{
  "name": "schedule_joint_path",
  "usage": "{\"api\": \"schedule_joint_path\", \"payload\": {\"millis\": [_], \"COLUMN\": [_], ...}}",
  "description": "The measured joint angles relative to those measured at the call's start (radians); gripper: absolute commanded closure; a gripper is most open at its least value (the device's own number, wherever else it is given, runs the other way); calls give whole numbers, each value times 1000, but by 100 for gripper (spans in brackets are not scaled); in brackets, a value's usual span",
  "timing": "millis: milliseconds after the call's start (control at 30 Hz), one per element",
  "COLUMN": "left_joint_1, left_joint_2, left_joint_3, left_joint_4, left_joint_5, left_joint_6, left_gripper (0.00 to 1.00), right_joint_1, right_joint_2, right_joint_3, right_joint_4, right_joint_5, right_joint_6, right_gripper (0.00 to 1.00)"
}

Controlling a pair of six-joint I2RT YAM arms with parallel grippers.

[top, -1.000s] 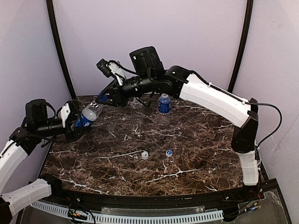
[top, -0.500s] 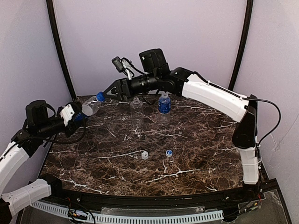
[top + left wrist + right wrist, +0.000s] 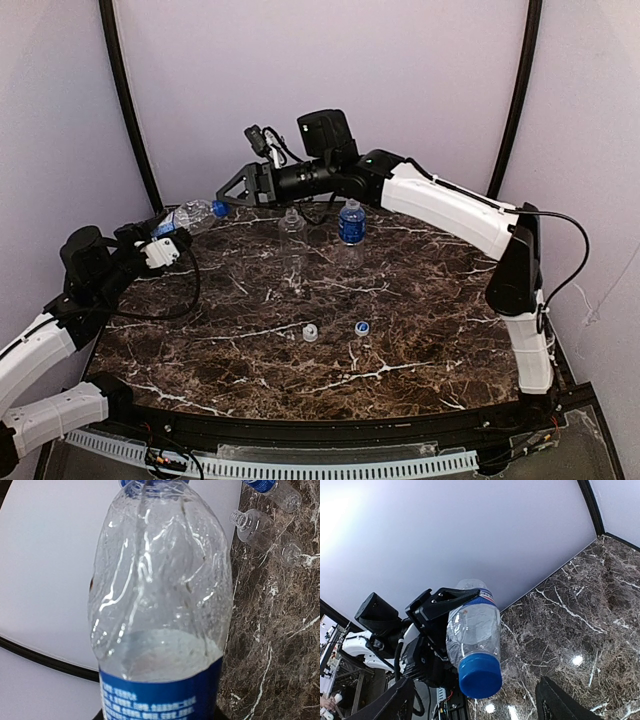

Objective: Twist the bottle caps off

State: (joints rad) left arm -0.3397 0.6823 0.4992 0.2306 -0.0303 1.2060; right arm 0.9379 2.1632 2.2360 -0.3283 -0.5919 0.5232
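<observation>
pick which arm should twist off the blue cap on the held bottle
Right. The left gripper is shut on the bottle, aiming its blue cap at the right gripper, which is open just in front of it, fingers either side. It likely only needs to close and twist.

The middle and right of the marbled bench lie open, broken only by a loose white cap and a loose blue cap lying near each other toward the front. At the back, an unlabelled bottle and a blue-labelled bottle stand upright, apart, beneath the right arm, which spans the rear. Over the far left corner, a tilted bottle clamped in the left end effector juts toward the spread fingers of the right end effector, near the back wall.
</observation>
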Motion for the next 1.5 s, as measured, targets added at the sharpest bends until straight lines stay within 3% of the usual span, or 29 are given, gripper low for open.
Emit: {"api": "schedule_joint_path", "payload": {"millis": [200, 367, 467, 633, 800, 1000, 1067, 1167, 1333, 1500], "left_joint_1": [-12, -14, -17, -26, -31, -34, -35, -32, -30, -31], "left_joint_2": [0, 6, 10, 11, 11, 11, 10, 12, 11, 11], "left_joint_3": [-6, -10, -13, -21, -27, -25, -9, 65, 166, 189], "left_joint_4": [62, 83, 84, 94, 105, 98, 53, -155, -497, -686], "left_joint_5": [-18, -21, -23, -22, -25, -25, -15, 62, 349, 582], "left_joint_6": [56, 73, 77, 95, 100, 81, 45, -69, -253, -395], "left_gripper": [73, 73, 73, 74, 74, 74, 74, 76, 77, 78], "right_joint_1": [0, 0, 0, 0, -1, -4, -3, 8, 85, 182], "right_joint_2": [65, 77, 77, 77, 78, 79, 77, 37, -170, -298], "right_joint_3": [51, 56, 58, 58, 58, 58, 58, 1, -256, -406], "right_joint_4": [2, 4, 9, 18, 19, 17, -1, -33, -74, -99], "right_joint_5": [-26, -63, -74, -94, -102, -125, -131, -113, 10, 121], "right_joint_6": [37, 53, 48, 51, 57, 12, -64, -309, -814, -1276], "right_gripper": [31, 58, 66, 70, 99, 100, 100, 100, 100, 100]}}
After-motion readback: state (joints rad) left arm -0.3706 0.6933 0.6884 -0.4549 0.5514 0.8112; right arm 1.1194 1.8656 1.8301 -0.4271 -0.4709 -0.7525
